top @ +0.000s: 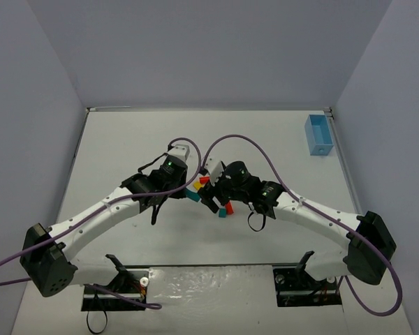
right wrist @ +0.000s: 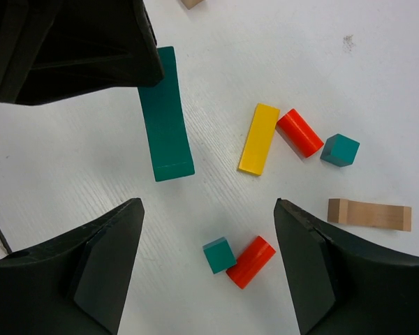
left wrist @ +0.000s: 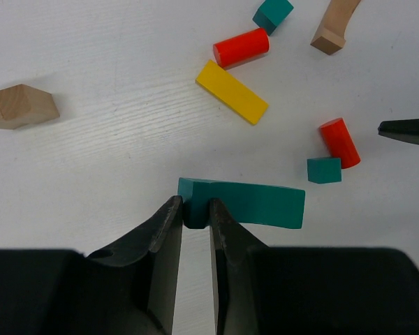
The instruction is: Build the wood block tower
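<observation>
The wooden blocks lie loose and flat on the white table, with no stack standing. My left gripper [left wrist: 194,206] is shut on the left end of a long teal block [left wrist: 255,203], low over the table. My right gripper [right wrist: 208,206] is open wide above a small teal cube [right wrist: 218,255] touching a red cylinder [right wrist: 251,261]. A yellow bar [right wrist: 259,138], a second red cylinder [right wrist: 299,132], another teal cube [right wrist: 339,149] and a tan block [right wrist: 370,213] lie beyond. In the top view both grippers meet at mid-table [top: 202,190].
A tan faceted block [left wrist: 17,106] lies apart to the left, and a tan arch piece [left wrist: 335,24] at the far side. A light-blue bin [top: 319,134] stands at the back right by the wall. My left gripper body [right wrist: 70,49] crowds the right wrist view.
</observation>
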You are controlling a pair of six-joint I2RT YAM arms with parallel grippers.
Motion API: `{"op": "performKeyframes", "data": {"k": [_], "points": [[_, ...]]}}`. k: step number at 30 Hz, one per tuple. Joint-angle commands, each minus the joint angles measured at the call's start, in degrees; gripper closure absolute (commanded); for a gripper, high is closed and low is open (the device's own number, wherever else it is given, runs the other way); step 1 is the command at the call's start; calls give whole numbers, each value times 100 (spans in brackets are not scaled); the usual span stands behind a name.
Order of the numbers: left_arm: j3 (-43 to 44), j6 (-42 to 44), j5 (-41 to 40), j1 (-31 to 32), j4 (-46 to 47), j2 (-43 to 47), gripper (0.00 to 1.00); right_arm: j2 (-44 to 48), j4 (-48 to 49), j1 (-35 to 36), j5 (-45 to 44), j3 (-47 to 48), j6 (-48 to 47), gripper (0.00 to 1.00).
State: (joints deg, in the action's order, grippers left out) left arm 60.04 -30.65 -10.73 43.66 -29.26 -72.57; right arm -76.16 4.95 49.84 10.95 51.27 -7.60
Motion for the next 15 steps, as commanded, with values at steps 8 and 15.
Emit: {"op": "performKeyframes", "data": {"k": [8,15], "points": [[-139,27,-248,-1178,214,763,100,593,320,-437,17,-144,159,23],[-378,471,458,-2484,750,996,100,699,401,-910,258,-250,235,19]]}}
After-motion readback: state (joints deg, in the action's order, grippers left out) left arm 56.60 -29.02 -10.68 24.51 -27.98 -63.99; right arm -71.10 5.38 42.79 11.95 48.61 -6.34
